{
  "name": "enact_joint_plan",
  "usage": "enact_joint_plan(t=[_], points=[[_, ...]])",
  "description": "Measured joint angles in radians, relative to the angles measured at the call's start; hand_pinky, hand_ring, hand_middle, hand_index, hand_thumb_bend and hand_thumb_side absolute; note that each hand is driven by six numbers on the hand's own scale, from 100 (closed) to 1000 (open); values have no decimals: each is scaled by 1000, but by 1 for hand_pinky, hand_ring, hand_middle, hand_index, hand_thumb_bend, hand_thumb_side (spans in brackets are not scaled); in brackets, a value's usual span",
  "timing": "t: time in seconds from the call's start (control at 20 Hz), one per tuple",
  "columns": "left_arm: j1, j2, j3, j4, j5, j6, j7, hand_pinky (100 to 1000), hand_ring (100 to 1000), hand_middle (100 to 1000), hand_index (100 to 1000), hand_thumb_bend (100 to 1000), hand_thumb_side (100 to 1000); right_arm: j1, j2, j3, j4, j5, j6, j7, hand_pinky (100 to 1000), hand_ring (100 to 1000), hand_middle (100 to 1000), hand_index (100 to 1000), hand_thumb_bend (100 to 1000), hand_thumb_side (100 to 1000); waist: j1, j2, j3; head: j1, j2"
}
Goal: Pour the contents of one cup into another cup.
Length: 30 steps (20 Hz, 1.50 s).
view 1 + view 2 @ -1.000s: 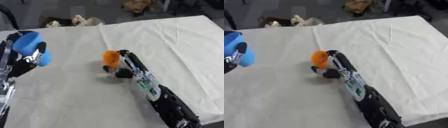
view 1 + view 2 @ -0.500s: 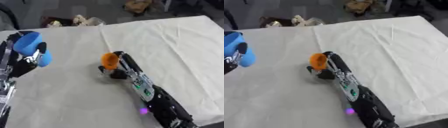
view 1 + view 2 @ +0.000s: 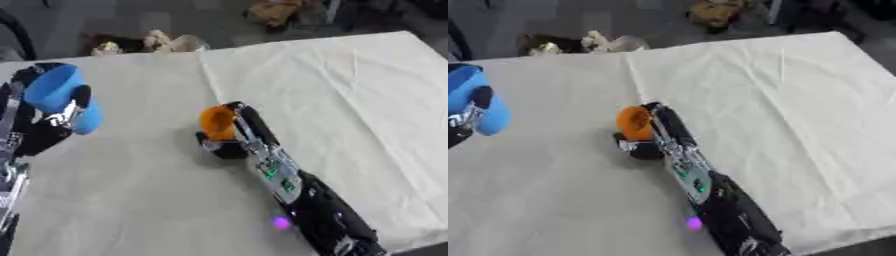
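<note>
Right robot hand [image 3: 229,139] around orange cup [image 3: 216,122]

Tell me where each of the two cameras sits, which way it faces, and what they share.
Left eye view: in the head, looking down at the white cloth table; shows the left hand round the blue cup and the right hand at the orange cup.
Right eye view: beside it, facing the same way; the left hand is cut by the left edge.
Shared: both cups, the right arm, the table.
</note>
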Motion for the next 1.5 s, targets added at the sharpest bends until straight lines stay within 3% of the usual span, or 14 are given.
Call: enact_joint_plan(t=[0.3, 0.75, 1.0, 1.1, 1.15, 1.2, 1.5], points=[[4, 2, -8, 2, -3, -6, -16, 213, 100, 125, 698, 100, 484, -52, -32, 12, -70, -37, 48, 20, 742, 764, 256, 435, 100, 100, -7, -2, -3, 0, 0], [18, 11, -94, 24, -21, -45, -95, 211, 100, 125, 680, 100, 448, -198, -80, 28, -112, -29, 99, 91, 755, 767, 267, 452, 100, 100, -20, -12, -9, 0, 0], [10, 11, -144, 34, -31, -72, -141, 210, 100, 125, 673, 100, 407, -263, -78, 51, -111, 9, 92, 140, 762, 768, 270, 462, 100, 100, -29, -12, 1, 0, 0], [5, 11, -162, 35, -34, -81, -156, 210, 100, 125, 673, 100, 434, -284, -77, 61, -108, 33, 83, 158, 766, 769, 273, 467, 100, 100, -31, -13, 7, -2, 0], [2, 11, -171, 35, -35, -87, -163, 210, 100, 125, 672, 100, 383, -294, -75, 66, -105, 46, 78, 166, 767, 769, 274, 470, 100, 100, -32, -13, 9, -3, 0], [0, 11, -179, 35, -35, -91, -170, 210, 100, 126, 673, 100, 434, -302, -71, 71, -103, 59, 73, 174, 770, 770, 277, 475, 100, 100, -33, -13, 9, -4, 0], [-6, 13, -197, 40, -48, -106, -184, 221, 100, 143, 671, 100, 441, -337, -56, 93, -105, 148, 36, 211, 780, 771, 286, 491, 100, 100, -43, -13, 13, -7, 0]])
